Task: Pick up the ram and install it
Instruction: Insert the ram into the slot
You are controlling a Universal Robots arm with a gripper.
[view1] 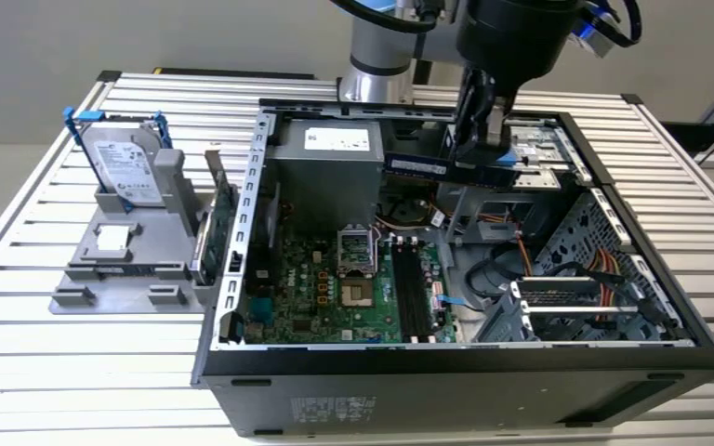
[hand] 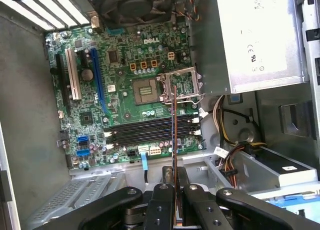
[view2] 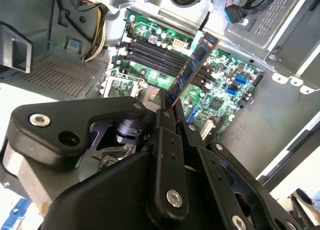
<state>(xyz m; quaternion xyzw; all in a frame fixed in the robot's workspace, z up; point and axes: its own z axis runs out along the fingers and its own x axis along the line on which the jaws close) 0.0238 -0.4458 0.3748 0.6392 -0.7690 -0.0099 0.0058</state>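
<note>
- Pincer (view1: 482, 150): shut on the ram (view1: 444, 168), its fingers clamped on the stick's two flat faces. The grip looks nearer the end at the exterior view's right.
- Ram: held clear in the air, level, above the far part of the open case (view1: 482, 372) and just to the right of the power supply (view1: 326, 177). It touches nothing but the pincer.
- Slots (hand: 150, 131): four dark memory slots on the near-right part of the board (view1: 320, 297), all empty. They lie lower than the ram and nearer than it.
- Alignment, judged: in the first wrist view the stick's edge runs crosswise to the slots. A good seating needs its length parallel to one slot, notch matched to key, end clips open, and a square, even push.
- Risk, judged: an off-centre grip could tilt the stick under load. Cables (view1: 543, 265) to the right should stay clear.
- Case contents: board with bare socket (hand: 147, 92), power supply, cables.
- Holder (view1: 109, 265): grey, on the tabletop (view1: 34, 372) at the exterior view's left, with a hard drive (view1: 124, 165) standing in it.
</note>
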